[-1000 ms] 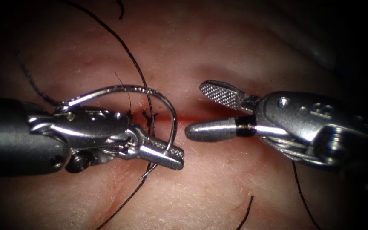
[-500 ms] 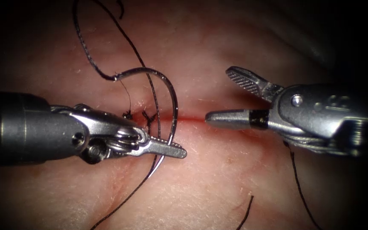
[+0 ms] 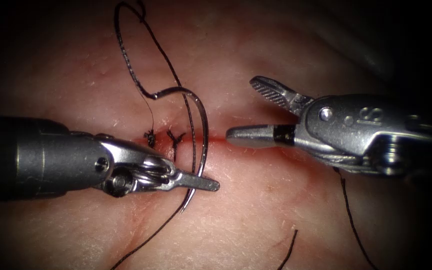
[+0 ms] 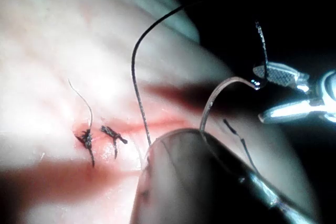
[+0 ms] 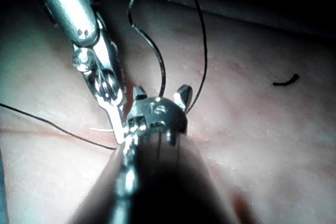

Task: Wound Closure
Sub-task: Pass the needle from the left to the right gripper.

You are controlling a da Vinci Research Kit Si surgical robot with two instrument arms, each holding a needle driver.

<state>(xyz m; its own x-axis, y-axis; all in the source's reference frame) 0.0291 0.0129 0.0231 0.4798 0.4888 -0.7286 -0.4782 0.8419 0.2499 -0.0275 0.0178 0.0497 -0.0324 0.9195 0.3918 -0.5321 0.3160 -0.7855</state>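
Steel curved needle [image 3: 202, 131] sits clamped near its point in the left tool [image 3: 207, 184], arching clear above the tissue [image 3: 256, 220] over the cut [image 3: 216, 141], while the right tool [image 3: 248, 107] hangs wide apart, holding nothing, thread [image 3: 136, 75] trailing from the needle's tail

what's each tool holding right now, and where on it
The left tool grips the needle near its pointed end, clear of the tissue. The right tool holds nothing, jaws open.
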